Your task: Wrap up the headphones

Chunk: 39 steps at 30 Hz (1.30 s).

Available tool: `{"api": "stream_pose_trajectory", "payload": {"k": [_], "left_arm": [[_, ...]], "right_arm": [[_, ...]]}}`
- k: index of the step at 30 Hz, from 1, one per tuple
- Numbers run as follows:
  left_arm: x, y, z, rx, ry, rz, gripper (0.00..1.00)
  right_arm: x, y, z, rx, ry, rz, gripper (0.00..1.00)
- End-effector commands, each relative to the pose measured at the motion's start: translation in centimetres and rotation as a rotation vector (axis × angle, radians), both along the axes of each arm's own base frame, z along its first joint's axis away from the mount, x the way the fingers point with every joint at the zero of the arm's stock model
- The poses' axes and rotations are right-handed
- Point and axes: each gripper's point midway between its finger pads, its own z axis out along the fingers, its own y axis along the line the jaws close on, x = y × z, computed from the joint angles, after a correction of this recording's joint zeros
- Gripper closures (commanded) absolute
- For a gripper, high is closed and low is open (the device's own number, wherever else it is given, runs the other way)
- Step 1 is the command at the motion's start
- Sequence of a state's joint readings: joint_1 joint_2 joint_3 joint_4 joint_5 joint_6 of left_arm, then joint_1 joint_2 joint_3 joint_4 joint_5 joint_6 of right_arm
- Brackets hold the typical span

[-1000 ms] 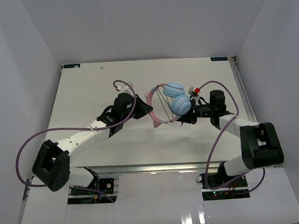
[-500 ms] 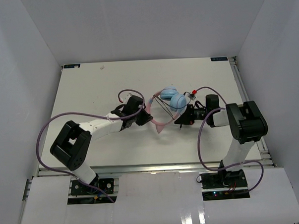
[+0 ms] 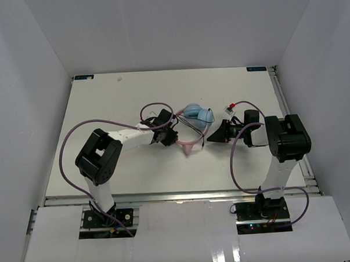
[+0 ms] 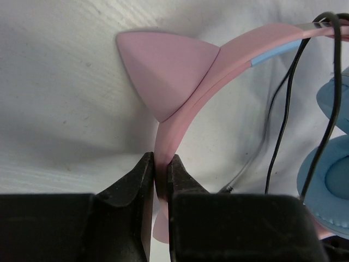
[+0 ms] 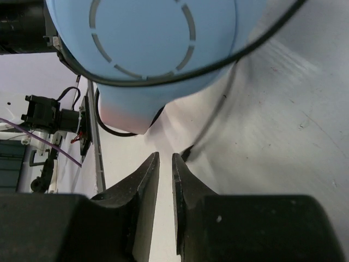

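The left gripper [image 4: 158,162] squeezes the pink band of the blue-cupped headphones [image 4: 188,101]. The right gripper [image 5: 165,162] holds nothing. Next, it likely backs away from the headphones.

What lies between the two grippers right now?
The headphones, in the top view: left gripper pinches the pink headband; right gripper points at them from the other side.

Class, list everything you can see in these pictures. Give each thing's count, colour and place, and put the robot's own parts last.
headphones: one, pink band and light-blue cups, mid-table between the grippers
cord: one, thin and black, draped across the headphones
table: one, white, under everything
purple cables: two, looping along the arms
left gripper: one, black, shut on the pink band
right gripper: one, black, nearly closed below a blue cup, cord at its tips
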<state>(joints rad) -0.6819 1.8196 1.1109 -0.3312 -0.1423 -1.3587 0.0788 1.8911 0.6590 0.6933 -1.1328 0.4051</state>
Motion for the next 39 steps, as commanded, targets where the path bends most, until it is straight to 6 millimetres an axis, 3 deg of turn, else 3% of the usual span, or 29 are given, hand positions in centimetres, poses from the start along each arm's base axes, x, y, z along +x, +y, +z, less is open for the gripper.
{"api": "stream_pose_trajectory", "payload": {"k": [1,4,6,10,12,18,21,24,27,28,30,32,33,36,38,39], "left_arm": [[2.2,-1.0,1.9,-0.033,-0.007,0.072,1.00],[2.4,-0.7,1.4,0.007,0.012,0.074,1.00],[2.8,-0.6,1.4,0.035,0.020,0.065,1.00],[2.8,0.1,0.2,0.125,0.060,0.031,0.96],[2.8,0.1,0.4,0.164,0.077,0.006,0.84],[3.0,0.5,1.0,0.253,0.089,-0.090,0.32],[3.0,1.1,2.1,0.283,0.054,-0.123,0.19],[2.9,1.6,4.3,0.305,-0.008,-0.194,0.12],[1.5,2.1,5.5,0.310,-0.054,-0.312,0.10],[1.1,1.1,7.7,0.261,-0.138,-0.422,0.09],[-0.6,0.6,9.7,0.191,-0.261,-0.551,0.08],[-2.4,1.2,9.4,0.147,-0.368,-0.616,0.03],[-3.7,1.4,11.7,0.094,-0.461,-0.635,0.02],[-6.4,2.4,12.1,0.028,-0.603,-0.686,0.02],[-8.0,2.7,14.6,-0.033,-0.741,-0.715,0.02],[-8.8,3.1,14.0,-0.047,-0.757,-0.719,0.02]], "right_arm": [[1.1,-1.0,-0.5,-0.022,-0.002,-0.026,0.75],[1.3,-1.9,-0.8,-0.042,0.014,-0.051,0.72],[2.0,-3.6,-0.7,-0.066,-0.001,-0.098,0.71],[2.5,-5.7,0.3,-0.107,-0.029,-0.144,0.70],[2.5,-6.2,1.0,-0.153,-0.093,-0.135,0.69],[1.5,-7.3,3.9,-0.299,-0.273,-0.118,0.63],[0.5,-7.8,5.3,-0.355,-0.344,-0.105,0.57],[-0.3,-8.3,7.3,-0.413,-0.432,-0.105,0.45],[-0.8,-8.8,9.3,-0.463,-0.534,-0.114,0.27],[-0.9,-9.1,10.5,-0.488,-0.584,-0.140,0.07],[-0.8,-9.9,12.2,-0.534,-0.642,-0.212,0.10],[-0.4,-11.0,13.8,-0.570,-0.673,-0.349,0.10],[-0.3,-11.5,14.3,-0.580,-0.681,-0.399,0.10],[-0.2,-13.4,15.0,-0.598,-0.638,-0.601,0.10],[-0.4,-14.3,14.5,-0.624,-0.599,-0.661,0.10],[-0.4,-14.6,14.4,-0.629,-0.583,-0.689,0.10]]}}
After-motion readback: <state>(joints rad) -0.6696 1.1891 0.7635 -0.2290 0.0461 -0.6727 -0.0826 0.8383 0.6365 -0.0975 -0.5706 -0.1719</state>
